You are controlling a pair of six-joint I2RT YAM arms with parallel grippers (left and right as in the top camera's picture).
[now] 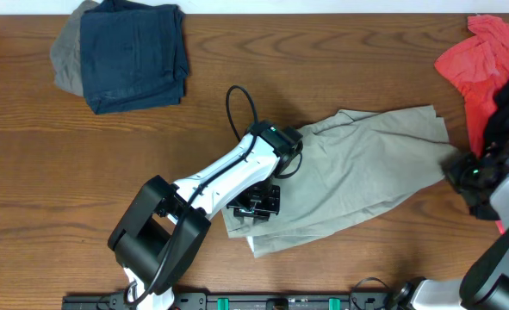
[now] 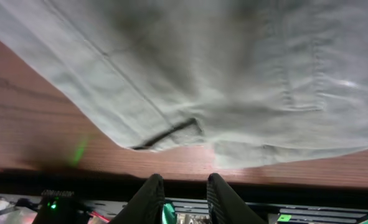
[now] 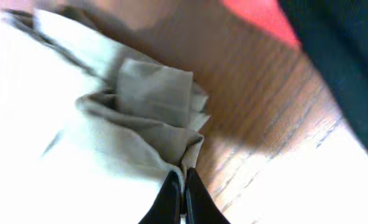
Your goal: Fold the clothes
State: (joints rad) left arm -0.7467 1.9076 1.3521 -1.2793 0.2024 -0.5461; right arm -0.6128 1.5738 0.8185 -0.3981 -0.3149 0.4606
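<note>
L arm (image 1: 228, 176): white link, black cable along it, black elbow housing (image 1: 159, 232). Green LED (image 1: 276, 132) up-right of housing. R arm (image 1: 505, 129): black, w/ green lamp (image 1: 474, 170). R fingers (image 3: 170, 202) black, tapered.

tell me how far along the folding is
Done: a navy and a grey garment, folded at the back left. The shorts lie spread out and rumpled on the table, with no fold made. In hand: the right gripper is shut on their bunched edge, and the left gripper hangs open over the other end. Left: every fold of the shorts.
</note>
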